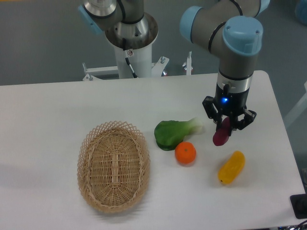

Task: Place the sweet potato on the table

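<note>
- Nearest the front edge of the large flat white table [53, 100] lies the oval woven wicker basket [113, 165], toward the left front corner, with nothing visible inside it; it is well apart from the gripper.
- Toward the right front corner rests the fat yellow-orange oblong fruit [231, 167], its long axis running diagonally from front-left to back-right; it sits just in front of and slightly right of the held vegetable, near but not touching.
- Near the middle of the tabletop sits the round orange [185, 153]; just behind it, touching or nearly so, lies the leafy green vegetable with a pale stalk [173, 132], the stalk end pointing toward the right edge.
- Farther back, near the right edge, hangs the black two-finger gripper [226, 125] on the grey-and-blue arm, pointing down; its jaws are closed narrowly on the slim dark reddish-purple sweet potato [221, 134].
- The sweet potato's long axis is close to upright, tilted a little, with its upper end between the jaws and its lower tip hanging below them; that tip is well above the tabletop, not touching it.
- The deciding relation: bare white surface lies directly under the tip, between the orange to the left and the yellow fruit in front; a straight descent looks clear; on release the upright vegetable will likely topple onto its side, perhaps toward the yellow fruit.
</note>
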